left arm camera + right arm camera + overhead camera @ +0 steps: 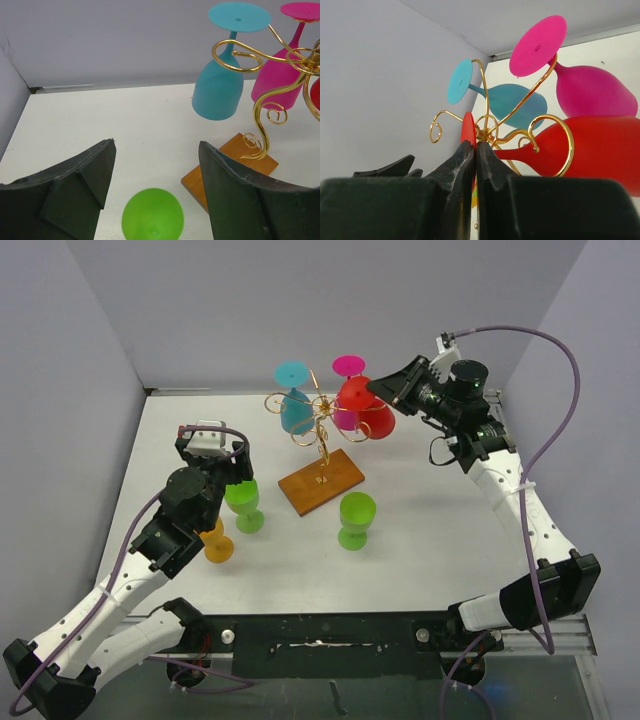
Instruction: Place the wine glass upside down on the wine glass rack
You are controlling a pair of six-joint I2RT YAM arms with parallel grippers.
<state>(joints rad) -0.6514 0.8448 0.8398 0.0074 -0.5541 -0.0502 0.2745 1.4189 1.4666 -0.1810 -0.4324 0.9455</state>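
Note:
The gold wire wine glass rack (320, 425) stands on its brown wooden base (320, 482) at the table's middle. A teal glass (294, 405) and a pink glass (348, 390) hang on it upside down. My right gripper (385, 390) holds a red wine glass (365, 408) against the rack. In the right wrist view the gripper (476, 150) is shut on the red glass's foot disc (468, 129), and the red stem lies outside a gold curl (552, 142). My left gripper (156, 150) is open and empty above a green glass (152, 216).
The green glass (243, 502) stands upright left of the base. A second green glass (356, 520) stands in front of the base. An orange glass (216, 540) stands by the left arm. Walls close the left, back and right sides.

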